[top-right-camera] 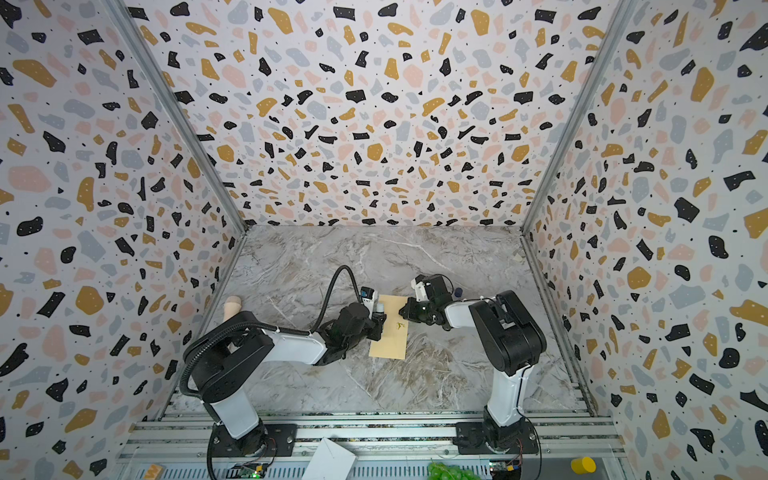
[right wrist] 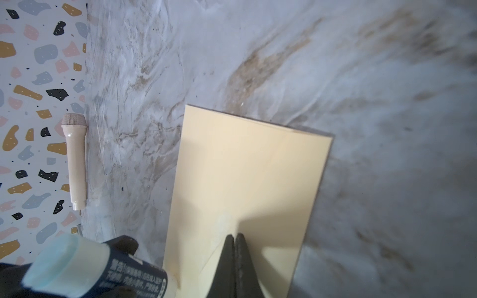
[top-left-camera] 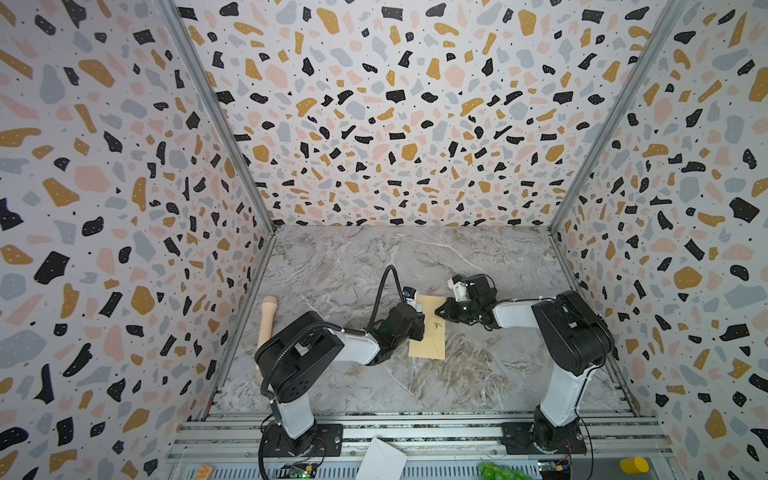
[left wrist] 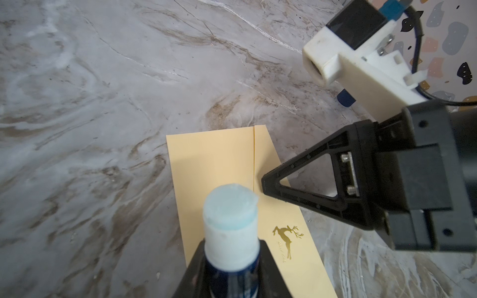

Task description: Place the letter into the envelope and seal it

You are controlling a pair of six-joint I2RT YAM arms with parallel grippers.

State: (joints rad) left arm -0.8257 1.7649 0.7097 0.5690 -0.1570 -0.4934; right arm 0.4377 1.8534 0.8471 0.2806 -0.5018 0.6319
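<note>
At mid-table (top-left-camera: 374, 257), right gripper (right wrist: 235, 247), clenched empty, pins the envelope (top-left-camera: 428, 336) from 3 o'clock; left gripper (top-left-camera: 417, 318) grasps a glue stick (left wrist: 231, 227) at 9 o'clock. Dragging glue may shift the paper; letter unseen.

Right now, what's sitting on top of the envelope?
The right gripper, shut, presses its tip on the envelope near its gold deer mark; the left gripper holds an uncapped glue stick above it, contact unclear. No letter shows; the closed paper hides whatever is inside.
</note>
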